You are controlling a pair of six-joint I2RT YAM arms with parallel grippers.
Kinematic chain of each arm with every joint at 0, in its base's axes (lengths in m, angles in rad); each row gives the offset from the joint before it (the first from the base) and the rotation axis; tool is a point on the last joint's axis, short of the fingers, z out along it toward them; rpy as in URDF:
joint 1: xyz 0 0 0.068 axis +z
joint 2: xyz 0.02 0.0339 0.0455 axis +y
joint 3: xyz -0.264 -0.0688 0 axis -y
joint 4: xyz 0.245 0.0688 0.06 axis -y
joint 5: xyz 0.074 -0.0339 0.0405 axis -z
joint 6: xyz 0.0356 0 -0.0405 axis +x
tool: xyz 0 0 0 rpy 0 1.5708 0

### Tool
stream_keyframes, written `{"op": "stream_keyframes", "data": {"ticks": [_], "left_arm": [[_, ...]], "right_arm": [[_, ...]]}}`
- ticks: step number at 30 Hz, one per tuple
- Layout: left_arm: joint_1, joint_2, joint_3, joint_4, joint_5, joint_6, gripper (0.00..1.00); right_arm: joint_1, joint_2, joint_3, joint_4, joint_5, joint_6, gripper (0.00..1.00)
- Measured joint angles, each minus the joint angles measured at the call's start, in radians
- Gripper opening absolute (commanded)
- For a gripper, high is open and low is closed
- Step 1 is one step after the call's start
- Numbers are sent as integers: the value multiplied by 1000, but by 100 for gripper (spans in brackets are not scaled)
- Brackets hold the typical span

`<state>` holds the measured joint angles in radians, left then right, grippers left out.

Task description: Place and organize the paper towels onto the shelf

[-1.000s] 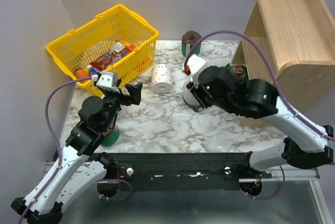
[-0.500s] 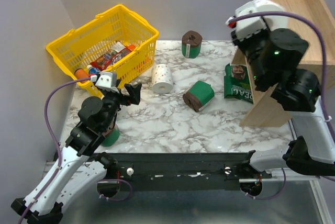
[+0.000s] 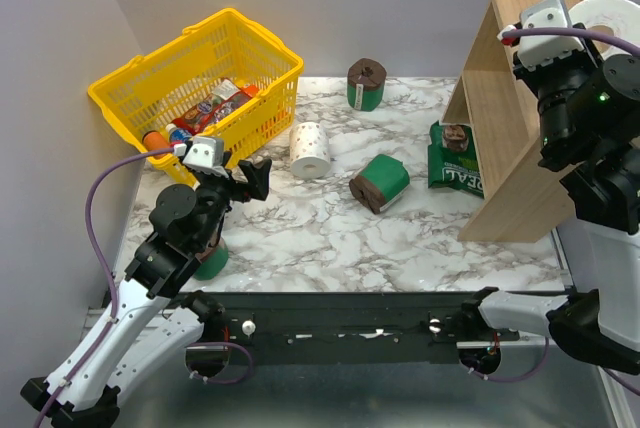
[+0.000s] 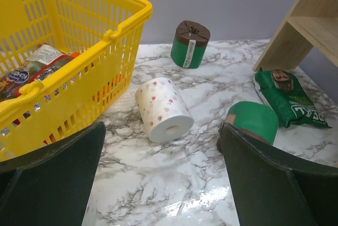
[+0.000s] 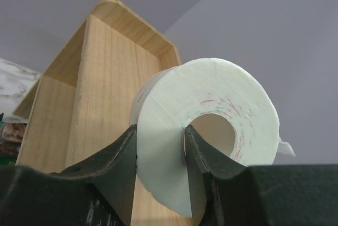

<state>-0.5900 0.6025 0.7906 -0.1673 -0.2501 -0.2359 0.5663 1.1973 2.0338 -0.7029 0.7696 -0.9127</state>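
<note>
The white cylindrical paper towel roll with a hollow core (image 5: 211, 125) is up in the air beside the top of the light wooden two-tier shelf (image 5: 100, 88), well above the tabletop. The right hand (image 5: 160, 147) holds it by the wall, with one finger inside the core and the other against the outside. That hold looks sound: the roll is likely light and soft, so it gives under pressure, and a harder squeeze would only dent it. Laid on its side it would probably roll, so standing it on end seems safer.

A second white roll with small red dots (image 4: 162, 111) lies on its side on the marble tabletop (image 4: 174, 194), beside the yellow plastic basket (image 4: 79, 78). In front of it the left hand (image 3: 250, 176) is spread wide and holds nothing. Two green rolls with dark brown ends (image 3: 366, 84) (image 3: 380, 180) sit farther out.
</note>
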Motion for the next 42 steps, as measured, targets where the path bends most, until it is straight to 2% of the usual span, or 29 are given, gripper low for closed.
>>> {"op": "stream_keyframes", "data": {"ticks": [10, 20, 26, 34, 39, 42], "left_arm": [[-2, 9, 0, 0, 0, 0, 99], [-2, 18, 0, 0, 0, 0, 99], [-2, 27, 0, 0, 0, 0, 99], [-2, 31, 0, 0, 0, 0, 99], [-2, 31, 0, 0, 0, 0, 99], [-2, 31, 0, 0, 0, 0, 99]], "right_arm": [[-152, 47, -18, -92, -172, 30, 42], [-287, 68, -53, -74, -318, 34, 45], [-322, 116, -53, -15, -349, 28, 53], [-374, 151, -53, 157, -348, -29, 61], [-410, 173, -51, 235, -349, -35, 63], [-412, 196, -34, 250, -354, -15, 71]]}}
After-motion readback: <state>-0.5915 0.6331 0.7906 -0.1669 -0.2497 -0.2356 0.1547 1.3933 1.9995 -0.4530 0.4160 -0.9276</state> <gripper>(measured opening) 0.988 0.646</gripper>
